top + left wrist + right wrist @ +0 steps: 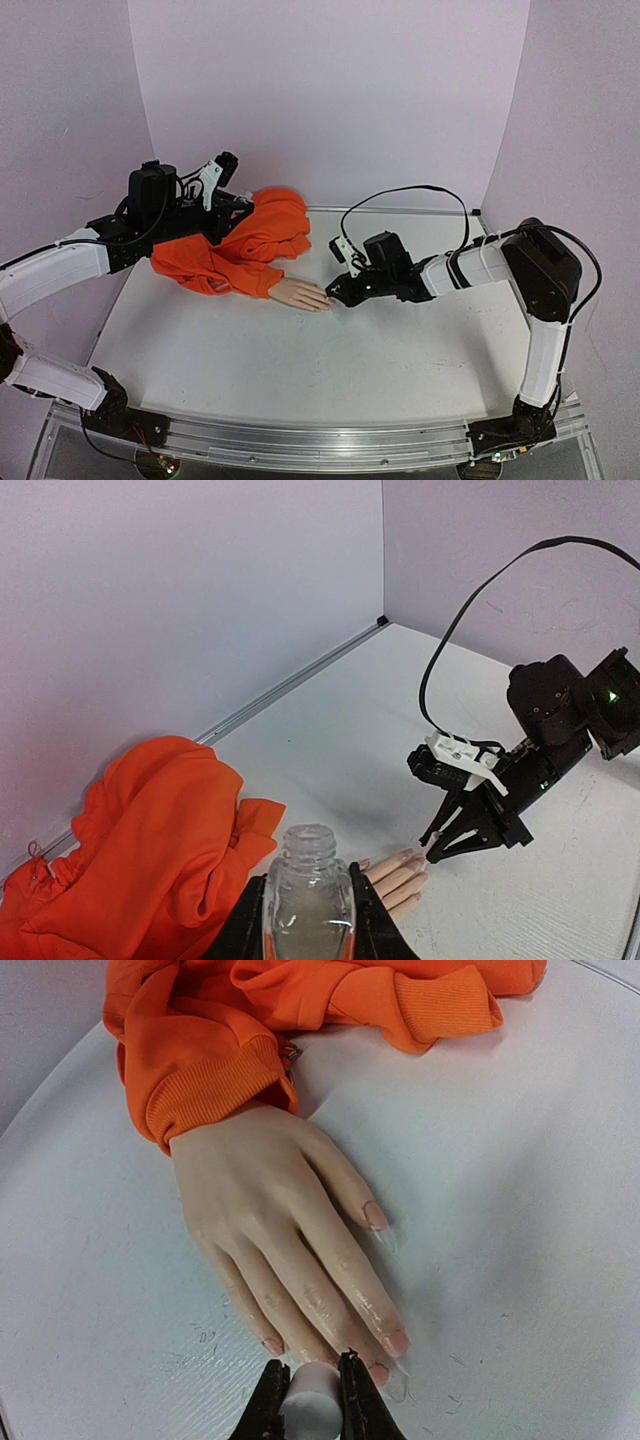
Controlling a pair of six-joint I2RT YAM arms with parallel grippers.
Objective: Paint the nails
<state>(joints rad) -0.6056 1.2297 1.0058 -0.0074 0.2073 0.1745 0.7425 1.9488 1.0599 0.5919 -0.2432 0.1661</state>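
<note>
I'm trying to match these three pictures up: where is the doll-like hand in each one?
Top external: mannequin hand just left of centre, poking out of the orange sleeve.
Left wrist: hand at the bottom edge, right of the clear bottle.
Right wrist: hand fills the middle, fingertips toward the white cylinder.
Shared landmark: the orange sleeve, visible in all three.

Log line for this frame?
left pincer: holds uncapped bottle | right pincer: grips white cap at nails of hand | contact: cannot tell
</note>
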